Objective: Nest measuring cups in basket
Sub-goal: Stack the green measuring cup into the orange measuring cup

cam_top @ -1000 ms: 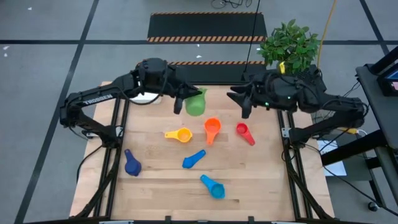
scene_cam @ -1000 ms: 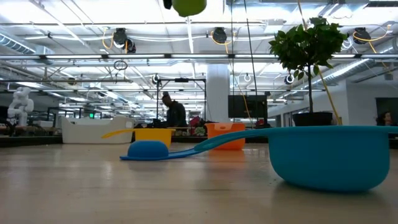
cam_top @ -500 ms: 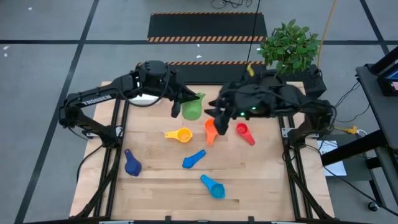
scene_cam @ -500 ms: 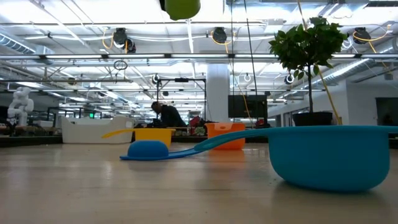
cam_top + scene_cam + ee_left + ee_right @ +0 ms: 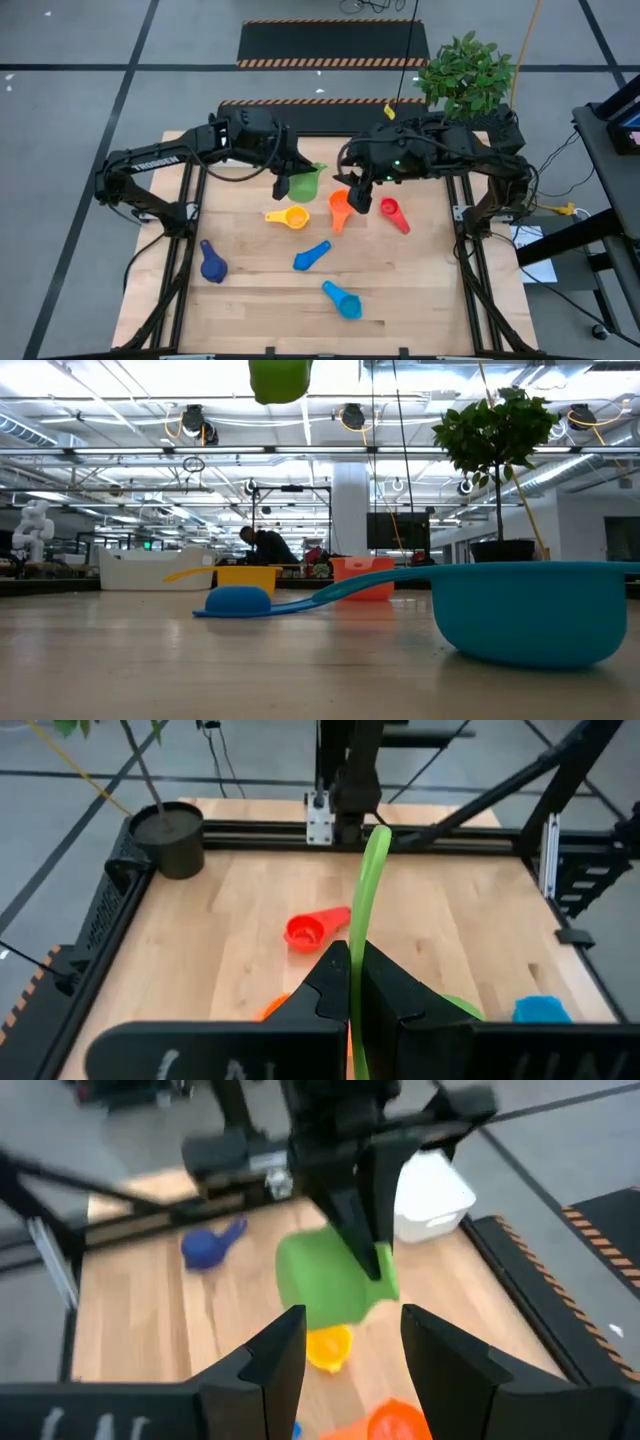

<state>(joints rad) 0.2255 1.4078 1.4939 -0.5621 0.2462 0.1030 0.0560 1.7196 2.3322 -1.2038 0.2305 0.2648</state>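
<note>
Along the left arm point(image 5: 150, 162), white lettering reads "TROSSEN". The left end effector point(image 5: 283, 185), clenched on the green measuring cup point(image 5: 305, 181) by its handle, holds it above the table point(image 5: 250, 300). The right end effector point(image 5: 358, 203), fingers parted and empty, hangs over the orange measuring cup point(image 5: 340, 209).

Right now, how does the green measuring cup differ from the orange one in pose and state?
The green measuring cup is lifted off the table, its flat handle pinched in the shut left hand; the orange measuring cup lies free on the wooden tabletop. The right hand, open, hangs above the orange cup without touching it. Green looks larger than orange. Both are round plastic scoops outside the white basket.
</note>
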